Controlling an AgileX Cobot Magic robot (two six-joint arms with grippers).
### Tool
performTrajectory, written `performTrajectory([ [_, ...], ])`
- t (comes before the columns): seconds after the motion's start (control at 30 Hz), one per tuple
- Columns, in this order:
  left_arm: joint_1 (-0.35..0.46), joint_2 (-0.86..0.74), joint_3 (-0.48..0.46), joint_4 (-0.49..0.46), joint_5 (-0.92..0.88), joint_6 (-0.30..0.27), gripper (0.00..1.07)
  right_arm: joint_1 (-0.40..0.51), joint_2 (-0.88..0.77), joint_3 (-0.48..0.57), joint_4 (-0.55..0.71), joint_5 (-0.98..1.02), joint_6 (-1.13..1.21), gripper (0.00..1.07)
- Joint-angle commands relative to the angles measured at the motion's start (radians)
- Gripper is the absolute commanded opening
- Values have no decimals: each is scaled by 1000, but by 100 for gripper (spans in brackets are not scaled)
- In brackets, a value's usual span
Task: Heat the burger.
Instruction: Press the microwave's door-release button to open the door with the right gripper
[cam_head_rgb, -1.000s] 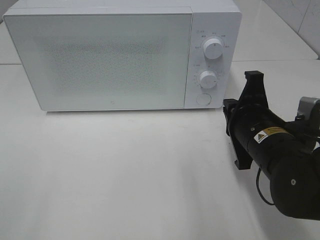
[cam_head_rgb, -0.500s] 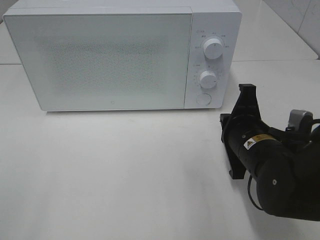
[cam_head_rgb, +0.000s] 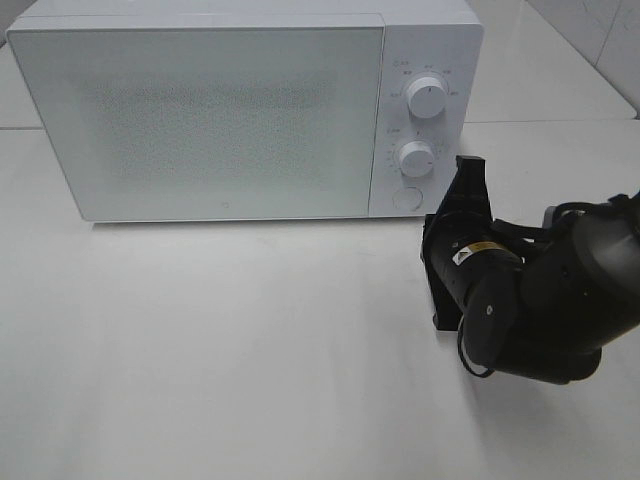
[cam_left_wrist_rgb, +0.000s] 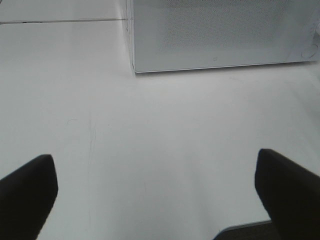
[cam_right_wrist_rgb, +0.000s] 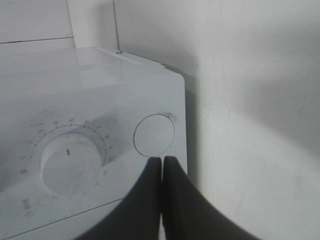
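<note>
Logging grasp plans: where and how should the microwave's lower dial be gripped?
Pinch the lower dial across its round raised rim, coming straight at the microwave front. It stands out from the panel as a short cylinder, leaving opposite sides free. The right hand, shut now, must open first.

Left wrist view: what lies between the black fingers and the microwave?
Only bare white table lies between the left gripper and the microwave, as the left wrist view shows.

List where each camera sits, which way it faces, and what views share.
Exterior high: mounted high, looking down on microwave and table; shut right gripper shows.
Left wrist: low over the table, facing the microwave door; open left gripper shows.
Right wrist: facing the round button up close; shut fingertips show.
Shared: the microwave, all three.
</note>
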Motion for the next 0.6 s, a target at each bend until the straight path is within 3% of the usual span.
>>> performTrajectory([
  [0.03,2,-19,3,-1,-14,-7,100,-21,23,-51,-21,31,-39,0],
  [0.6,2,-19,3,-1,-14,-7,100,-95,123,-218,-71,98,-84,0],
])
